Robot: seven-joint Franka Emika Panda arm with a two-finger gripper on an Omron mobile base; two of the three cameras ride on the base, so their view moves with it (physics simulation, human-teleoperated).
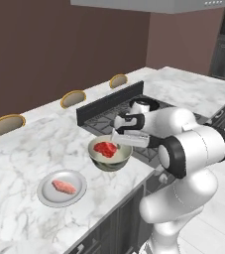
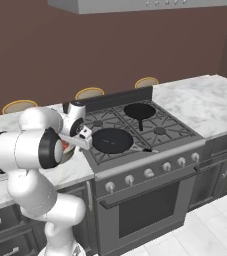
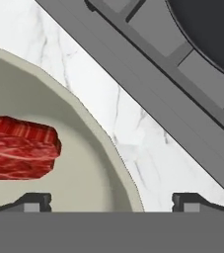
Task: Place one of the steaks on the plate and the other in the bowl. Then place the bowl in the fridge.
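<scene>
- Right now my pincer (image 3: 111, 200) hangs low over the right rim of the bowl (image 1: 110, 158), its two tips spread wide apart, one above the inside of the bowl and the other above the bare marble beside it; it grips nothing.
- From the left base camera, my hand (image 1: 129, 136) sits just above and to the right of the bowl, between it and the stove (image 1: 134, 119).
- Inside the bowl lies the bright red steak (image 1: 105, 149), flat on the bottom; through the hand camera it shows as a dark red slab with pale streaks (image 3: 19, 148), off to the side of my tips and not touching them.
- Nearer and to the left on the counter (image 1: 29, 154) stands the grey plate (image 1: 60, 188), apart from the bowl.
- On the plate rests the paler pink steak (image 1: 64, 186), about in its middle.
- From the right base camera, my arm hides most of the bowl; a sliver of the red meat and the rim (image 2: 66, 149) peeks out just left of the stove's front edge.
- Two black pans stand on the burners: one near (image 2: 113, 141), close to my hand, and one far (image 2: 139, 111).
- Along the far edge of the counter three round yellow-rimmed stools (image 1: 73, 98) stand in a row.
- Whether the fridge is anywhere near, I cannot tell.
</scene>
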